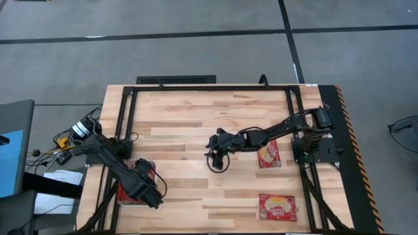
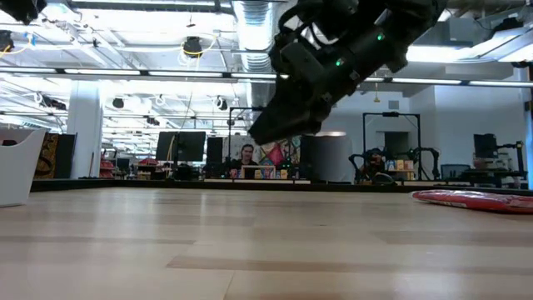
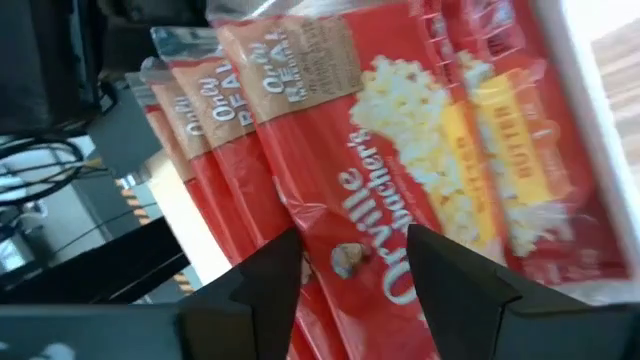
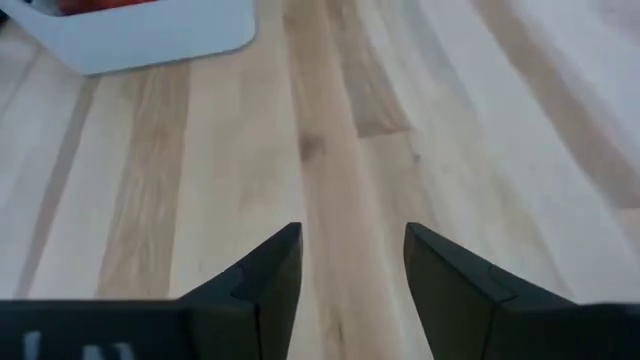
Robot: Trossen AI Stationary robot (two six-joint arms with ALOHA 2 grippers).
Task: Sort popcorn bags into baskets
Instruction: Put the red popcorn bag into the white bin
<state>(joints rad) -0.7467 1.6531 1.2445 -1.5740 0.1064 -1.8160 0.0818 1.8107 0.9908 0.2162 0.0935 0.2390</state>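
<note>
Several red popcorn bags (image 3: 400, 150) lie stacked and overlapping in the white basket (image 3: 575, 70) at the table's near left (image 1: 128, 193). My left gripper (image 3: 350, 270) hovers open just above the top bag, fingers pointing steeply down; I see no touch. Two more popcorn bags lie flat on the wood at the right, one (image 1: 268, 155) by the right arm and one (image 1: 276, 207) near the front edge. My right gripper (image 1: 215, 158) stands open at mid-table, above bare wood (image 4: 350, 150), with nothing between its fingers.
The low view shows the right gripper (image 2: 283, 125) raised off the table, the basket (image 2: 17, 167) at the far left and a bag (image 2: 475, 198) at the right. A black frame (image 1: 196, 87) runs round the table. Bare wood lies between the basket and the loose bags.
</note>
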